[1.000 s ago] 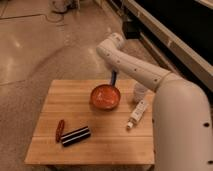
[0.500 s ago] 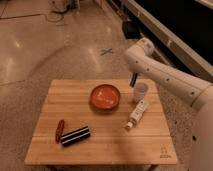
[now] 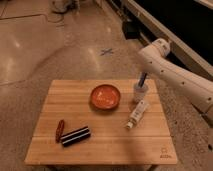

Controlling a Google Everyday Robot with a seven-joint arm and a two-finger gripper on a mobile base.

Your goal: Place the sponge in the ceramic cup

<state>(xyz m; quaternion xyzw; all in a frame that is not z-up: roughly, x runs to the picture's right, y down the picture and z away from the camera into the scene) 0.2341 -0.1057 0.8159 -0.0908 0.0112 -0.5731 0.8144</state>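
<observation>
While the wooden table (image 3: 107, 147) is standing on glossy concrete floor (image 3: 35, 50), a striped bar (image 3: 75, 136) is lying near its front. Farther back, the ceramic cup (image 3: 140, 93) is hiding the lower end of the upright sponge (image 3: 142, 81). My gripper (image 3: 144, 74) is hanging just above, under my bent arm (image 3: 175, 75); it is holding the sponge.

The tabletop (image 3: 105, 145) is pale matt wood with plank seams. Near its far edge the bowl (image 3: 105, 96) looks glazed and glossy. By the far right corner, the ceramic cup (image 3: 140, 93) is smooth white. The dark, matt tool (image 3: 143, 79) dips into it. The arm (image 3: 172, 72) has a smooth white shell.
</observation>
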